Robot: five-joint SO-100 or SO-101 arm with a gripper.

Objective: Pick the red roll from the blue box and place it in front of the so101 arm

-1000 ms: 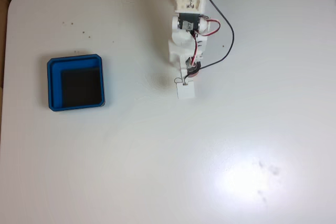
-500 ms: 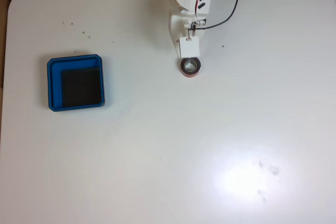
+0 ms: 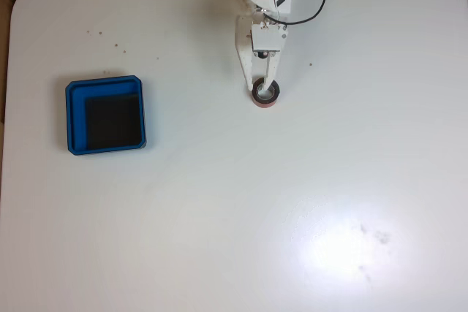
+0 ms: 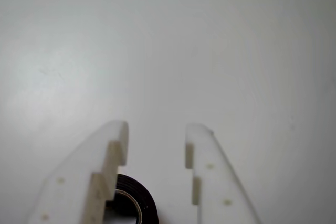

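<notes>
The red roll (image 3: 265, 94) lies flat on the white table just below the so101 arm (image 3: 265, 5), which reaches down from the top edge of the fixed view. My gripper (image 3: 261, 87) is open, its tips well above the height of the roll. In the wrist view the gripper (image 4: 156, 135) shows a clear gap between its white fingers (image 4: 107, 156), and the red roll (image 4: 137, 203) sits low in the picture, partly hidden behind the left finger and gripped by neither. The blue box (image 3: 70, 118) stands far to the left with a bare dark floor.
The white table (image 3: 292, 202) stretches wide below and to the right of the roll, with a bright glare patch at lower right. A black cable (image 3: 316, 6) loops off the arm's right side. The table's rounded corner is at upper left.
The arm pulled back toward the top edge, and the red roll came into sight lying on the table. Since half a second ago the roll has stayed put while the gripper rose above it.
</notes>
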